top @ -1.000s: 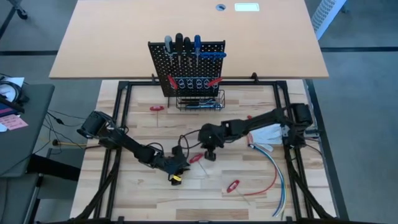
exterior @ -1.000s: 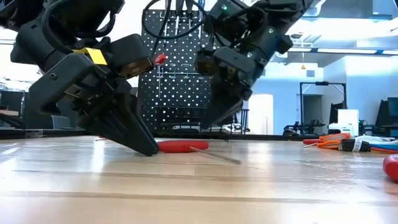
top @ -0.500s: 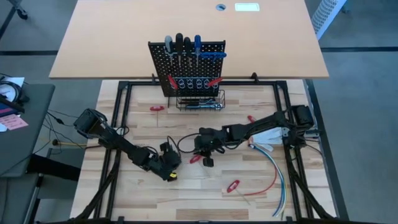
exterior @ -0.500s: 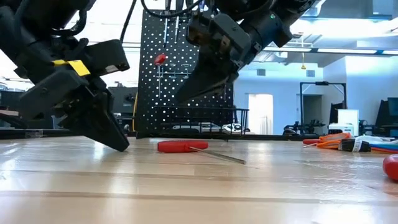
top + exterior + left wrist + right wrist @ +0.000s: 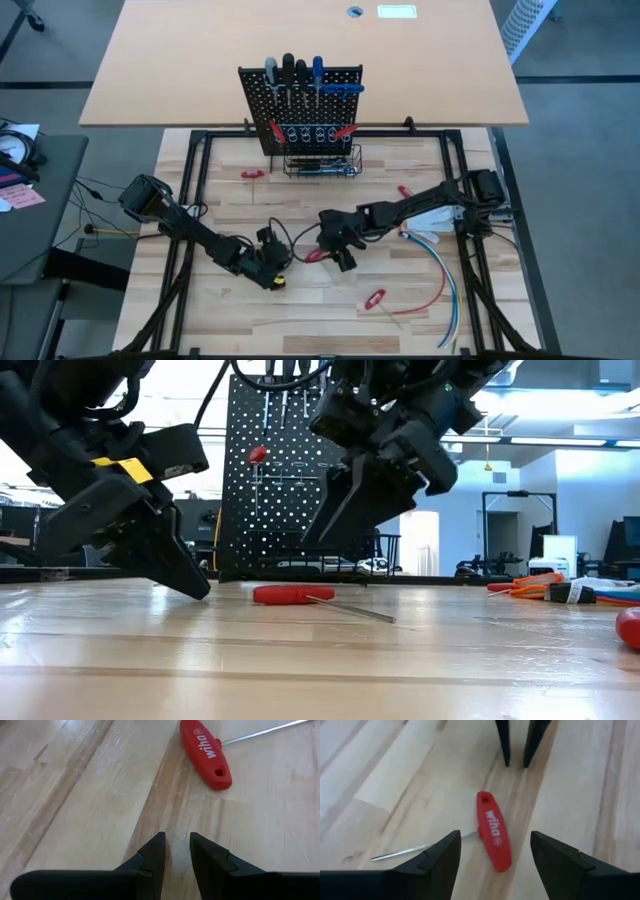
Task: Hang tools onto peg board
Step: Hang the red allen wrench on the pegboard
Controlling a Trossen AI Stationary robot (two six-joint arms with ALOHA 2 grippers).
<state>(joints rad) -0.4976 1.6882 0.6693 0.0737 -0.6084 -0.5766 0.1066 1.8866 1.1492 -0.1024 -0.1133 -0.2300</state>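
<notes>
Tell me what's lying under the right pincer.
Under the open right pincer lies a red-handled tool flat on the table, its thin metal shaft pointing sideways. Nothing is gripped. The left pincer hovers just past the handle's end.

Basket [image 5: 322, 166] tools too small to identify

T-handle key [image 5: 316, 254] on table betw. both end effectors; peg board [image 5: 300, 110] behind.
</notes>
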